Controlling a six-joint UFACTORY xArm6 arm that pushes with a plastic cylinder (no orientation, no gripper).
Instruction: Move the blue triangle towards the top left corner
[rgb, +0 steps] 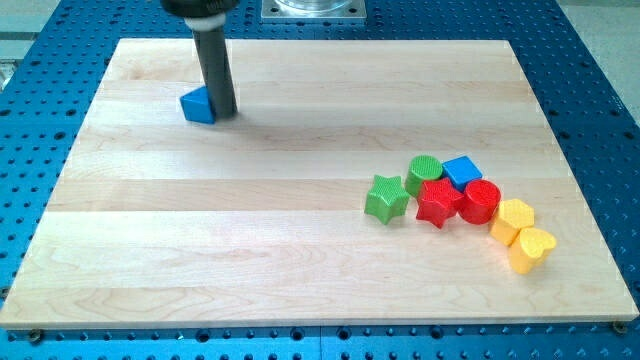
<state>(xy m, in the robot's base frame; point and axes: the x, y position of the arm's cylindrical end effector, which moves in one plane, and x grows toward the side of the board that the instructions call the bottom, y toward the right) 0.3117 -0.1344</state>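
With no claw to open or close, my tip (224, 110) presses against the right side of the blue triangle (199, 105) near the board's (300, 250) top left, the push seemingly nearly done, needing only a short up-left nudge.

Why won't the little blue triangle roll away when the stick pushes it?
The blue triangle probably slides rather than rolls, because it sits flat on the smooth wooden board. It looks small and light, so my tip, right beside it on the view's right, could easily twist it if pushed off-centre.
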